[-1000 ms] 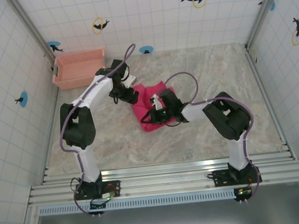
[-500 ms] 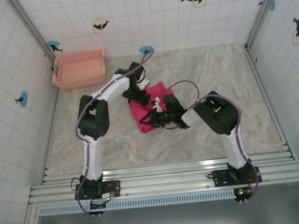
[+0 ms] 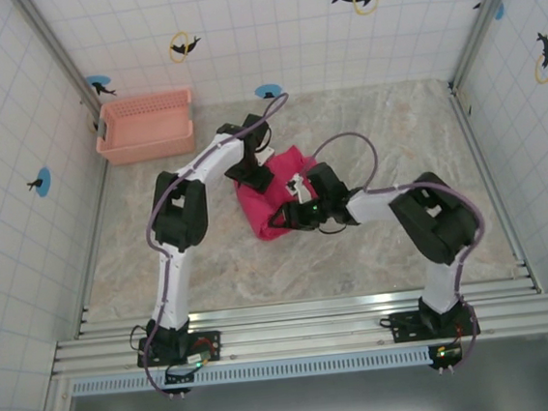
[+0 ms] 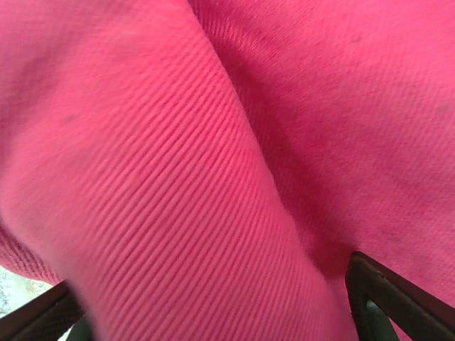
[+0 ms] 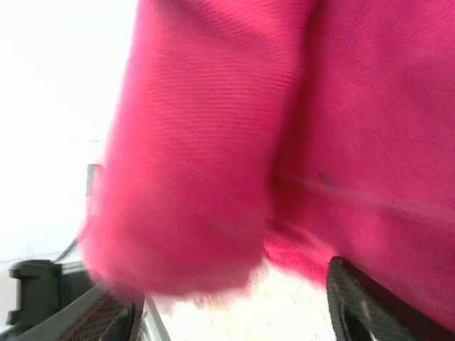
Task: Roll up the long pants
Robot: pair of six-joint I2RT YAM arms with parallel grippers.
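The long pants (image 3: 266,198) lie as a bunched magenta bundle in the middle of the table. My left gripper (image 3: 254,172) presses onto the bundle's far left edge. In the left wrist view, ribbed cloth (image 4: 213,156) bulges between the widely spread dark fingers (image 4: 398,302), so this gripper (image 4: 213,323) is open. My right gripper (image 3: 291,215) sits at the bundle's near right corner. Its wrist view shows a thick blurred fold of the pants (image 5: 199,170) hanging between the spread fingers (image 5: 366,309) over pale table; this gripper (image 5: 234,316) is open too.
A salmon-pink mesh basket (image 3: 144,125) stands at the back left by the wall. The marbled table (image 3: 413,134) stretches to the right of the pants and toward the front rail (image 3: 303,309). Tiled walls enclose three sides.
My left arm has stretched out and its gripper moved right onto the bundle's far edge. The right arm's elbow swung right. The pants shifted slightly left and bunched tighter.
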